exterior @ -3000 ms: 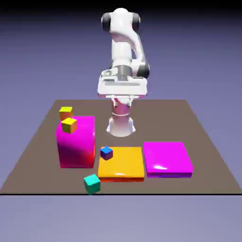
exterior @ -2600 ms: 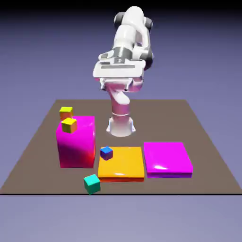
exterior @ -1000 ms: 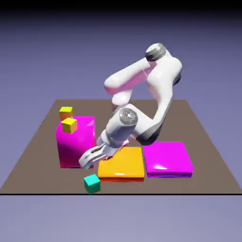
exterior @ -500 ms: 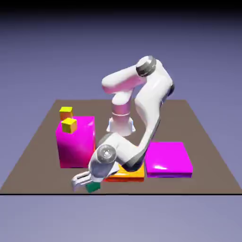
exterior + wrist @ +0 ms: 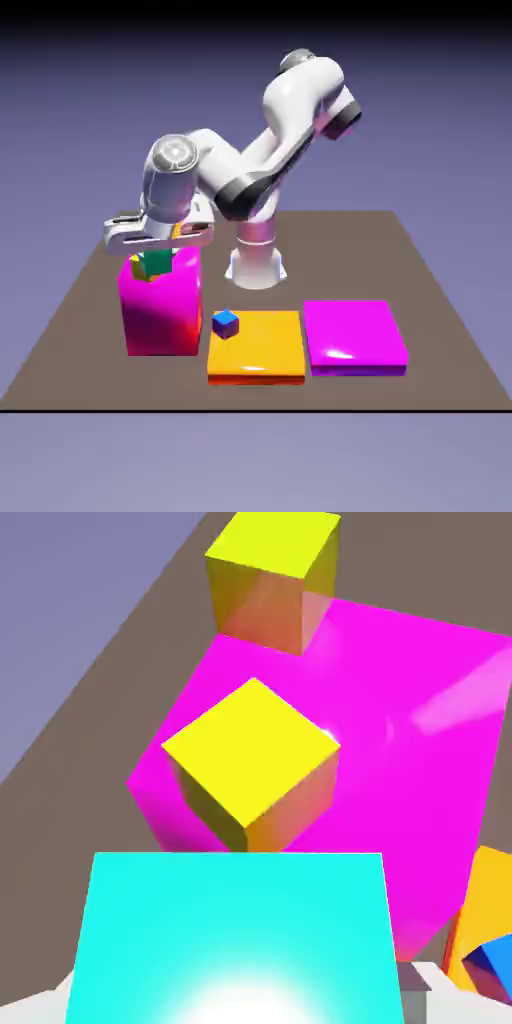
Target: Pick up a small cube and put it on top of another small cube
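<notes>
A small teal-green cube (image 5: 157, 262), plain-faced and straight-edged, is observed held aloft over the tall magenta block (image 5: 163, 315), dark green in the exterior view and bright cyan and glossy in the hand view. A small yellow cube (image 5: 252, 752), reddish-orange on one side, is found seated flat on the block's top, its corner turned toward the teal-green cube in the hand view. In the exterior view it is largely hidden by the teal-green cube; whether the two are touching cannot be determined.
</notes>
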`<action>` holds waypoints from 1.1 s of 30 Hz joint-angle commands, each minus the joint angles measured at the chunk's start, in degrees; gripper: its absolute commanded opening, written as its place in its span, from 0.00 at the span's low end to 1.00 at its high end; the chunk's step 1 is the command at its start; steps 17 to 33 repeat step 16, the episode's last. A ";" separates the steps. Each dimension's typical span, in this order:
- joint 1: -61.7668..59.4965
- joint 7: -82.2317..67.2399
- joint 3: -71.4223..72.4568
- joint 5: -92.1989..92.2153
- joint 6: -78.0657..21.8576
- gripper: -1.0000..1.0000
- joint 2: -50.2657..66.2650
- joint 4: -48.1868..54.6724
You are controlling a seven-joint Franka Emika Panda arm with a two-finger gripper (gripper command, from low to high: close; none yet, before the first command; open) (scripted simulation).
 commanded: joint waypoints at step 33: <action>2.57 -0.05 -4.88 -3.37 -2.01 1.00 3.66 -1.79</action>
